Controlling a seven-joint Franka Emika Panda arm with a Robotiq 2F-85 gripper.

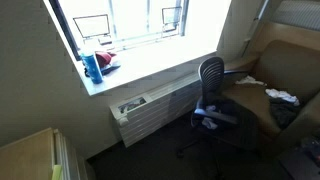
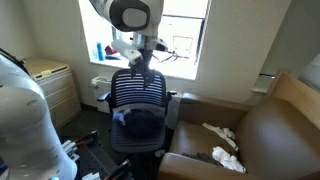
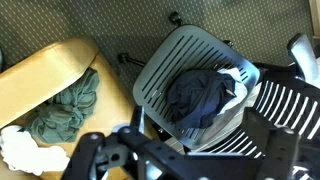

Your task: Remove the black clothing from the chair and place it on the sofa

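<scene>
Black clothing (image 3: 198, 97) bunched on chair (image 2: 138, 92) seat. Gripper (image 2: 137, 60) above chair backrest, jaws spread, holding nothing. Sofa (image 2: 268, 128) just beside chair.

dark clothing (image 3: 200, 98) lies bunched on the chair (image 3: 175, 55) seat (sofa (image 3: 45, 80) just beside).

Seeing dark carpeted floor (image 1: 150, 160) filling the lower middle of an exterior view. Seeing a black mesh office chair (image 1: 211, 76) right of centre on its wheeled base, and a tan sofa (image 1: 290, 60) just beside it at the right edge.
</scene>
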